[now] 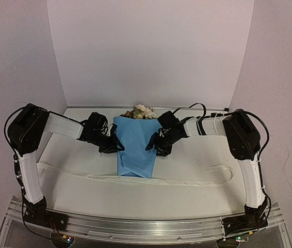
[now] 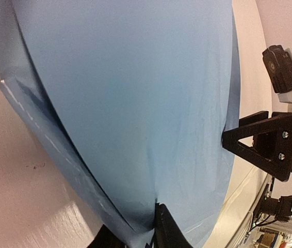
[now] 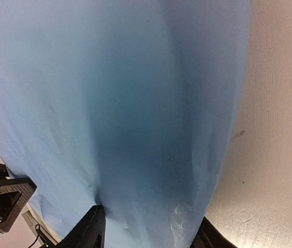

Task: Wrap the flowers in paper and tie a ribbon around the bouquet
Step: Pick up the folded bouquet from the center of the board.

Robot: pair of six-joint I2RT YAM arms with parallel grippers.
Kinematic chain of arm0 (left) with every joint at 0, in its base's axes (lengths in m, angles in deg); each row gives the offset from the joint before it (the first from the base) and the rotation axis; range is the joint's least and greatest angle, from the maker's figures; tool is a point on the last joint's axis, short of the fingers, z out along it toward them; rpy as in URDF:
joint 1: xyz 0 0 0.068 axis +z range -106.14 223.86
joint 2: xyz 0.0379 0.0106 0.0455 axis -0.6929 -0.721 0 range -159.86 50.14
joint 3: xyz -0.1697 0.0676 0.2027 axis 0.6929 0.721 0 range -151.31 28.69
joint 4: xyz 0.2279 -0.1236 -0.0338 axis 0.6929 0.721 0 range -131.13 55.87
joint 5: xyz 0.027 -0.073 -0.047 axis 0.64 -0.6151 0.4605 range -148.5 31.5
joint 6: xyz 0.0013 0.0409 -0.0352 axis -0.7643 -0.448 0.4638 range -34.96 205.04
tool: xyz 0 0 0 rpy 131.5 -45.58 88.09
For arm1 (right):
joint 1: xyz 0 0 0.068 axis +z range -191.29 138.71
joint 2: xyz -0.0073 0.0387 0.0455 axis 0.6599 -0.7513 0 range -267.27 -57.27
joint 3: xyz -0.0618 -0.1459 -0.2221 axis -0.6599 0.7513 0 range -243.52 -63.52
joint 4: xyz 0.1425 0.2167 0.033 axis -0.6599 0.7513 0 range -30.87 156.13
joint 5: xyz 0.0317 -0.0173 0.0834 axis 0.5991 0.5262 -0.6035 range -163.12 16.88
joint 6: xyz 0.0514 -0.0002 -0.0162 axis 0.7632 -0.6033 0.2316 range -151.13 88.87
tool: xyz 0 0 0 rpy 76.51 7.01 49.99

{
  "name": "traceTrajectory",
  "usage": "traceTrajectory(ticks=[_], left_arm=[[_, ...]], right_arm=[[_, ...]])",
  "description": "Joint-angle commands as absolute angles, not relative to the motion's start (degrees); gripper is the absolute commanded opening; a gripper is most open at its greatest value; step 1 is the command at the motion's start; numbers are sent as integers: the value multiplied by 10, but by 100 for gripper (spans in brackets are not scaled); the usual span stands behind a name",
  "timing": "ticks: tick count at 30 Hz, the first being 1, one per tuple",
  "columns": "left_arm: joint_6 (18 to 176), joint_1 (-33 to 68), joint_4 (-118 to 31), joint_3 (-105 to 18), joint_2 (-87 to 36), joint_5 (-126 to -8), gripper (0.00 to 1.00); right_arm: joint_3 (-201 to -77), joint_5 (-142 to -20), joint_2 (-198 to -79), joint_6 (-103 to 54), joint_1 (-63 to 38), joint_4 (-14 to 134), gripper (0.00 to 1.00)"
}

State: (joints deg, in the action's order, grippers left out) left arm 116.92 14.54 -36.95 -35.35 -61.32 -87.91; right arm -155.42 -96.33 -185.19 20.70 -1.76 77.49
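1. Bouquet (image 1: 134, 150) lies in the middle of the table (image 1: 84, 194), between the two arms. It is a light-blue cone of paper (image 2: 135, 103) with its narrower end toward the arm bases.
2. Flowers (image 1: 141, 111) poke out of the far, wider end. Only some cream and rust tops show.
3. Left claw (image 1: 117, 144) sits at the left edge of the bouquet. Its fingers are almost together and pinch a fold of the paper between them.
4. Right claw (image 1: 151, 142) sits at the right edge, opposite the left one, with its fingers set wider. Paper fills the whole gap between them and creases where one finger presses in, so it grips a broad fold of the wrap.
5. Ribbon (image 1: 187, 181) lies flat on the table and runs from left to right past the bouquet's near tip, reaching well out on both sides. I cannot tell whether it passes beneath the tip. Neither claw touches it.
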Motion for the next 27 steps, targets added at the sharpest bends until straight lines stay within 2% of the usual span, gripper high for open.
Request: traceTrajectory(ticks=[1, 5, 9, 13, 19, 27], left_arm=[[1170, 143, -347, -412, -641, -895, 10], [1172, 144, -311, -457, -663, -902, 0], [1183, 145, -273, -489, -673, -911, 0], [1192, 145, -246, -503, -671, -929, 0], [1206, 146, -227, -498, -653, -963, 0], [1236, 145, -244, -447, -616, -1000, 0]], right_arm=[[-1606, -956, -1868, 183, -18, 823, 51], [-1607, -945, -1844, 149, -25, 861, 56], [-1570, -936, -1790, 101, -31, 879, 66], [-1516, -930, -1719, 56, -31, 892, 71], [-1444, -917, -1642, 42, -31, 912, 72], [-1401, -911, -1603, 55, -31, 922, 72]])
